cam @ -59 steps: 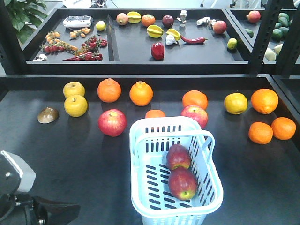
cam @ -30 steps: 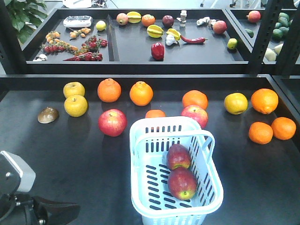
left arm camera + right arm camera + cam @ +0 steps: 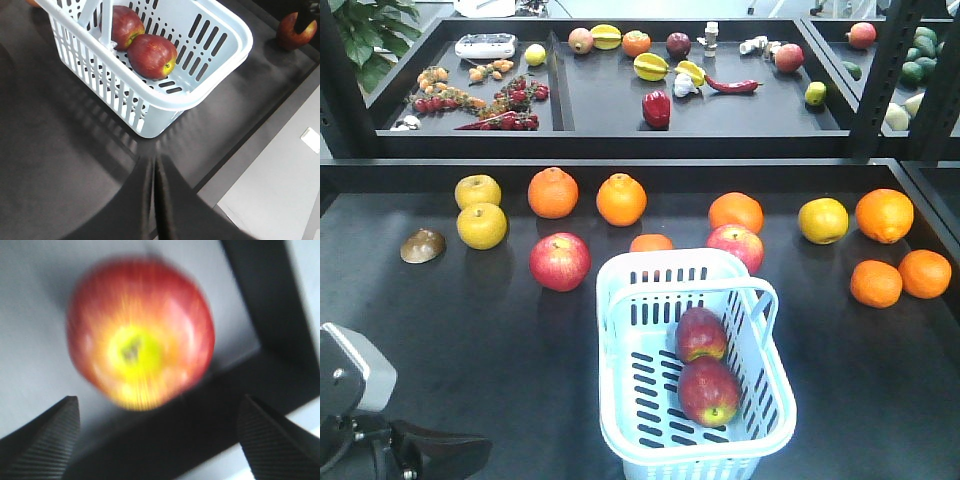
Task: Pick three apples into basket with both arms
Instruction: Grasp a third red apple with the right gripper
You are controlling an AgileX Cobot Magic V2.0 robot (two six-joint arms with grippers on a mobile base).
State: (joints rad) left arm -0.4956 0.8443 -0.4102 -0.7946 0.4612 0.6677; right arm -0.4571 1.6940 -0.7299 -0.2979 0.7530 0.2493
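- The basket [image 3: 695,440] sits on the dark table [image 3: 470,330], and I'll use it as the reference for everything else.
- Two dark red apples are already inside it, touching each other: one nearer the handle side [image 3: 701,333] and one closer to the near wall [image 3: 709,391]. The left wrist view shows the same pair [image 3: 151,55], with a yellowish patch on the nearer one.
- The basket's hoop handle [image 3: 752,292] stands up across the far half.
- Behind the basket and just off its far right corner there's a lighter red apple [image 3: 736,245], still on the table.
- Another lighter red apple [image 3: 560,261] is off to the basket's left, close beside it.
- Oranges [image 3: 621,199] and yellow fruits [image 3: 481,225] are lined up farther behind the basket, and a small orange one [image 3: 651,243] sits right behind its far rim.
- The left gripper [image 3: 155,200] hangs to the left of the basket's near corner with its fingers pressed together and nothing between them. Part of the left arm [image 3: 360,400] shows at the lower left of the front view.
- The right gripper [image 3: 157,440] is spread wide, fingertips [image 3: 55,435] far apart, with a blurry red-and-yellow apple [image 3: 140,340] just past them. Not gripped, and I can't place it relative to the basket.
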